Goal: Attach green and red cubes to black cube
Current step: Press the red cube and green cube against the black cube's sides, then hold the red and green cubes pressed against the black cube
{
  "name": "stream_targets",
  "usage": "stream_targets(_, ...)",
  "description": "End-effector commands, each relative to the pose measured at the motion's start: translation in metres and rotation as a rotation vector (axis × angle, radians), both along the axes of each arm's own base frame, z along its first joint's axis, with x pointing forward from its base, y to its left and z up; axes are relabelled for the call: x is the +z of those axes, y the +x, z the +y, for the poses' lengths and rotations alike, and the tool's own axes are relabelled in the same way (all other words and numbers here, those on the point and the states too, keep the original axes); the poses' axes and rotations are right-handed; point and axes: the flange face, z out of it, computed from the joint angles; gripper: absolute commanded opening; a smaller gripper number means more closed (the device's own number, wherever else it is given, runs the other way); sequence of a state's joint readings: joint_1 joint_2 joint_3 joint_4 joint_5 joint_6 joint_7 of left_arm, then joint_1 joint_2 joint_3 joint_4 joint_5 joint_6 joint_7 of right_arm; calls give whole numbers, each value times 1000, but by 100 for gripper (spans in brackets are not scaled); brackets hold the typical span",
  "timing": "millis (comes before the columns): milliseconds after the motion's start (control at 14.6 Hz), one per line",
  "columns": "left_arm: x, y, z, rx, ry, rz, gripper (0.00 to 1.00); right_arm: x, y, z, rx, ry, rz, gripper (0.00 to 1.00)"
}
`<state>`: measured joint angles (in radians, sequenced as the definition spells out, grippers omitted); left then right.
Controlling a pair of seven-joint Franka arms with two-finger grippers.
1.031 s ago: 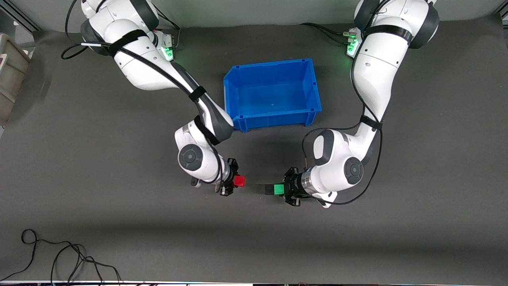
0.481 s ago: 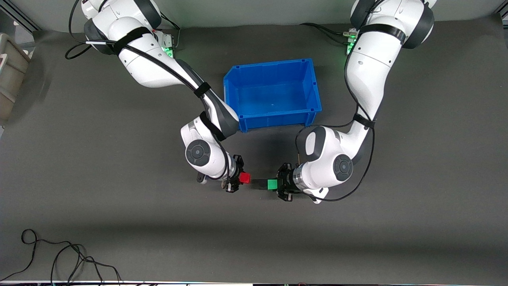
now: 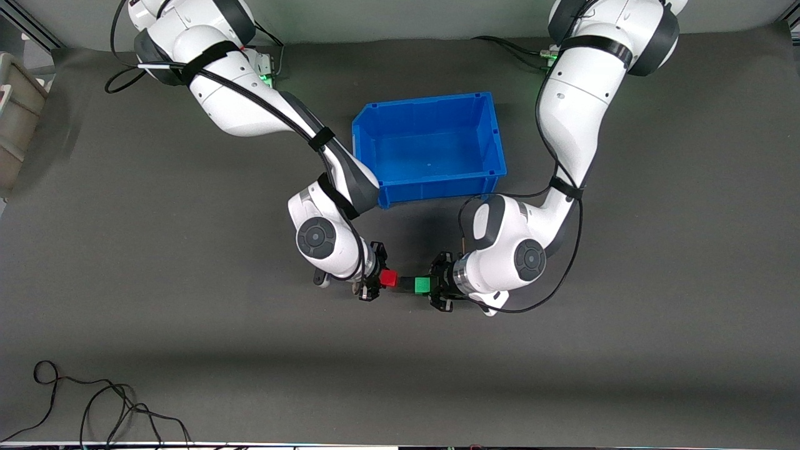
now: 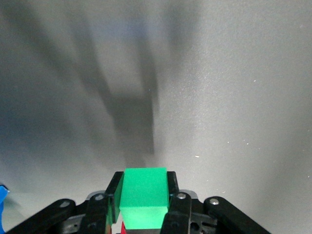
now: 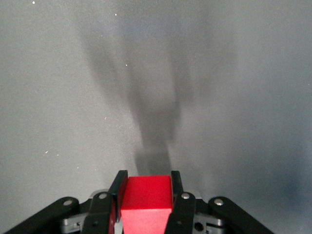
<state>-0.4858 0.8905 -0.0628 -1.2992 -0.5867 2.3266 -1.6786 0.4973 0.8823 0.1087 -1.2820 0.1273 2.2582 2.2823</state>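
Observation:
My right gripper (image 3: 386,279) is shut on the red cube (image 3: 390,278), held above the grey mat; in the right wrist view the red cube (image 5: 146,197) fills the gap between the fingers of the gripper (image 5: 146,183). My left gripper (image 3: 427,285) is shut on the green cube (image 3: 422,285). The black cube (image 3: 405,285) sticks out from the green cube's face toward the red cube. Red cube and black cube meet or nearly meet; I cannot tell whether they touch. In the left wrist view the green cube (image 4: 144,192) sits between the fingers of the gripper (image 4: 144,183).
A blue bin (image 3: 437,186) stands on the mat farther from the front camera than the cubes, between the two arms. A grey crate (image 3: 15,112) is at the right arm's end of the table. A black cable (image 3: 94,400) lies near the front edge.
Both grippers have moved toward each other with their cubes. The gap between the red cube and the black cube has closed.

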Motion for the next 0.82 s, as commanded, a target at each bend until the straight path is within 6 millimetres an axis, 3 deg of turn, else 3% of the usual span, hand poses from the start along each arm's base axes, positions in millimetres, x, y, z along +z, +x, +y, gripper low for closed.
stream_targets(0,3,-5,-8,-3,17,10,0,-2,1,6,-19,-15,-9,0)
stream_targets(756,1,-8,-9,-17,23,28,0,-11,5,-2,-76,-17,11,0)
